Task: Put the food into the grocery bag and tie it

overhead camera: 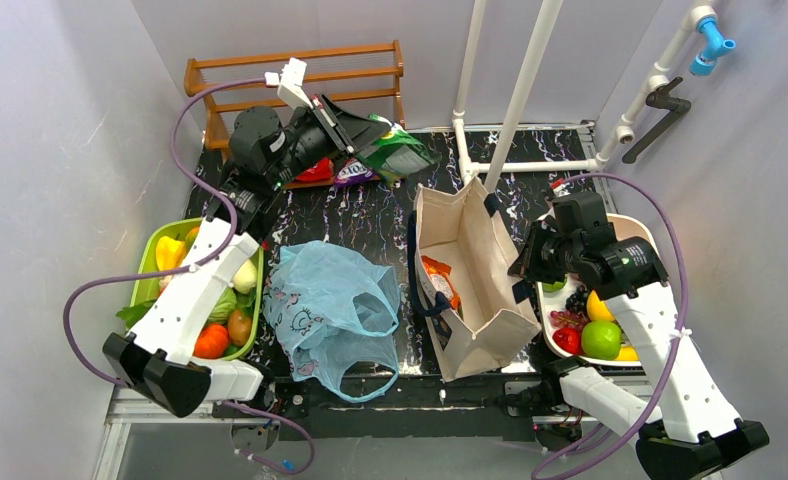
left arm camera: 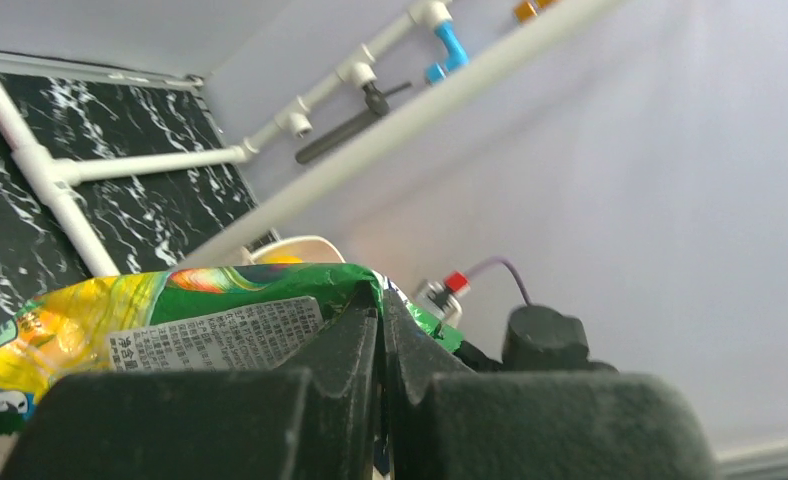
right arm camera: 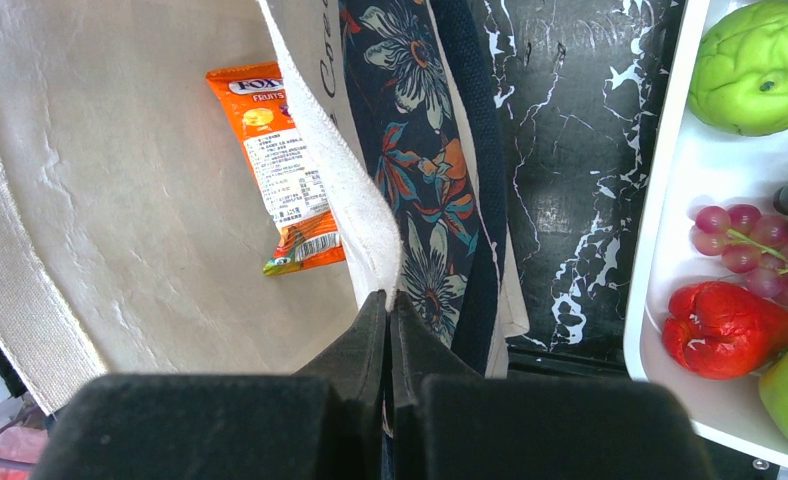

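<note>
While the left gripper (left arm camera: 380, 305) pinches a glossy, crinkled green snack packet (left arm camera: 220, 300) aloft near the wooden rack (overhead camera: 300, 70), the thin light-blue grocery bag (overhead camera: 330, 300) lies crumpled on the marbled table (overhead camera: 370, 215) beside a green basket (overhead camera: 150, 250). The right gripper (right arm camera: 388, 300) clamps the rim of the stiff beige tote (right arm camera: 120, 200); an orange packet (right arm camera: 282, 165) lies inside.

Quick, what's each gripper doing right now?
Left gripper: closed on the green snack packet.
Right gripper: closed on the edge of the beige canvas tote.
</note>
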Action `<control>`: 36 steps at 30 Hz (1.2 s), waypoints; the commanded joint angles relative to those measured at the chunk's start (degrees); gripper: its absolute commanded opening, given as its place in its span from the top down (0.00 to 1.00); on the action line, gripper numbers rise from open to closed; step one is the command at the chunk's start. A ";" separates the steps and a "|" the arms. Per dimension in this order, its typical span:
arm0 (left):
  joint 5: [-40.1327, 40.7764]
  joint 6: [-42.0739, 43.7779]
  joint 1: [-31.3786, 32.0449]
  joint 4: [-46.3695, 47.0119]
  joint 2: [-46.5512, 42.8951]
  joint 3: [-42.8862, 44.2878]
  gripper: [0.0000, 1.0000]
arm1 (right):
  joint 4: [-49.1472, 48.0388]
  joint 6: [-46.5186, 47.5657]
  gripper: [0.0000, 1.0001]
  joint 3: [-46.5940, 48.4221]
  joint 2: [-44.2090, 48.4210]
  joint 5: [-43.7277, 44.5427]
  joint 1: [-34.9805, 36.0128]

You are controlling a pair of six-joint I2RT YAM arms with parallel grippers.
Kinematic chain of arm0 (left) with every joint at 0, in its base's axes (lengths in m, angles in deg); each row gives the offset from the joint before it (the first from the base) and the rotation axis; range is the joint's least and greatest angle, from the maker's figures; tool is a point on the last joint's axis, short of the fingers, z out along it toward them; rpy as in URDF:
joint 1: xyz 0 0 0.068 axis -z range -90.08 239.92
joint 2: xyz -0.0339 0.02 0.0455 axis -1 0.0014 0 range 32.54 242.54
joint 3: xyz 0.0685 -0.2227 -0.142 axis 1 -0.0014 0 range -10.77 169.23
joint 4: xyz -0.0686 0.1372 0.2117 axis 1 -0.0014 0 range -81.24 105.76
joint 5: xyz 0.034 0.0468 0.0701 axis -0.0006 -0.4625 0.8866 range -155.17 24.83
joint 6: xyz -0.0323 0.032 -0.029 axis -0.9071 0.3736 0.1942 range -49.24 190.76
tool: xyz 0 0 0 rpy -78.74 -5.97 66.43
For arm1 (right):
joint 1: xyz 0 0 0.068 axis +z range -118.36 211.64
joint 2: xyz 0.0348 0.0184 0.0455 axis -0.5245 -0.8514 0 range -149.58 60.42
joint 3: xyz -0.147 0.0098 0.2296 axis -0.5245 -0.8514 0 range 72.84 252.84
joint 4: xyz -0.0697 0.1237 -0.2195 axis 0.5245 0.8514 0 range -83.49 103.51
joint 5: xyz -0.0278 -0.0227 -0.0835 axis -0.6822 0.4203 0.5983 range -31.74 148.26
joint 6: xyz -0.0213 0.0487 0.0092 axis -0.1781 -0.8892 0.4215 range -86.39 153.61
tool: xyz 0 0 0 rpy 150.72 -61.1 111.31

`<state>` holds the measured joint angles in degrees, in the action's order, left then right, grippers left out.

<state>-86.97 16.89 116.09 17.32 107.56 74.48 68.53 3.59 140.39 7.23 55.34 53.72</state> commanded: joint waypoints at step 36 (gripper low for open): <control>5.34 11.55 23.30 -7.32 -0.64 -2.30 0.02 | 2.35 -0.26 0.99 1.27 0.46 1.16 -0.12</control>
<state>-83.32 27.30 138.93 11.05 107.98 70.92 69.12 3.55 140.56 6.86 55.82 53.72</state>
